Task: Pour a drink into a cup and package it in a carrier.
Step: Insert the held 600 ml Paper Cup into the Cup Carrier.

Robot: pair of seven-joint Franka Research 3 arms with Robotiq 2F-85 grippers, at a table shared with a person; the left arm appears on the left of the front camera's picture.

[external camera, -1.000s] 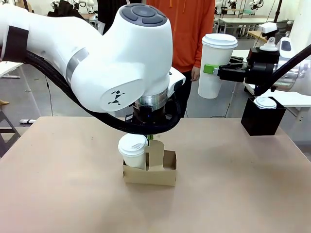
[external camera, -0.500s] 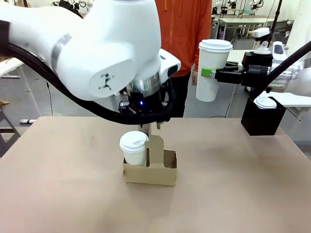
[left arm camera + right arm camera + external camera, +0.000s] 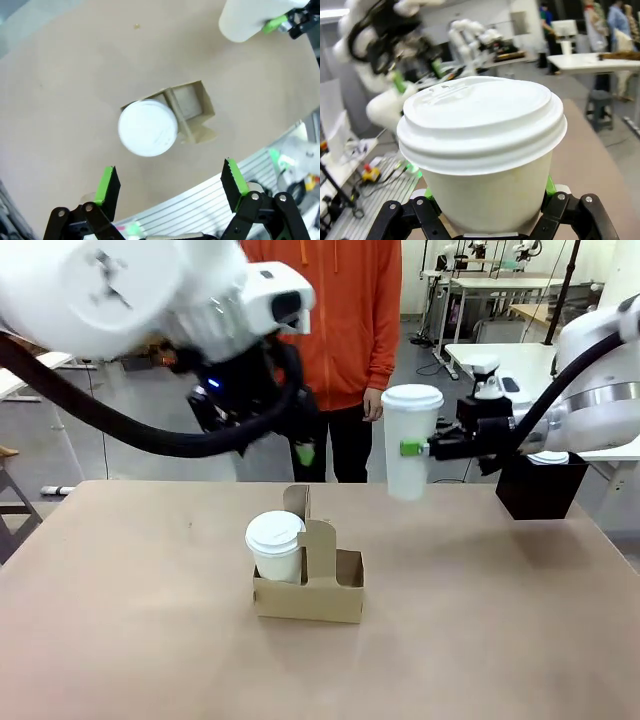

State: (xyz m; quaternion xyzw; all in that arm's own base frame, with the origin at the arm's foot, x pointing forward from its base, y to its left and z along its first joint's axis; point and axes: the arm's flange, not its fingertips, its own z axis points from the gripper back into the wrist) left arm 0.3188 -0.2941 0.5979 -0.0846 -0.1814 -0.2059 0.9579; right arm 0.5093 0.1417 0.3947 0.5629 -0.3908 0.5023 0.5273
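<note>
Since a second ago your left arm (image 3: 120, 290) has risen to the upper left, its left hand (image 3: 171, 181) released and spread wide above the worktop (image 3: 480, 620), likely to clear the way. At centre the carrier (image 3: 310, 600) holds the first cup (image 3: 275, 545) in its left slot. At upper right your right hand (image 3: 415, 448) is clenched on the second cup (image 3: 408, 420), probably bound for the empty slot.

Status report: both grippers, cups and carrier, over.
Left gripper open above carrier; first cup seated in it. Right gripper shut on second cup, aloft. Nothing in between.
</note>
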